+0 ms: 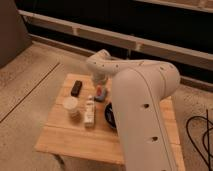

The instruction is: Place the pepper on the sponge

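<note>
My gripper point(99, 87) reaches down over the back middle of the wooden table point(65, 140), at the end of the big white arm. It is shut on the pepper point(99, 92), a small red-orange piece that hangs from its tip. Right beneath it lies the sponge point(103, 97), a small blue-grey block. The pepper's lower end is at the sponge's top, but I cannot tell whether they touch. The arm hides the right part of the table.
A black rectangular block point(76, 88) lies at the back left. A white cup point(71, 105) and a white bottle point(89, 111) lying on its side are in the middle. A black bowl point(109, 116) shows partly behind the arm.
</note>
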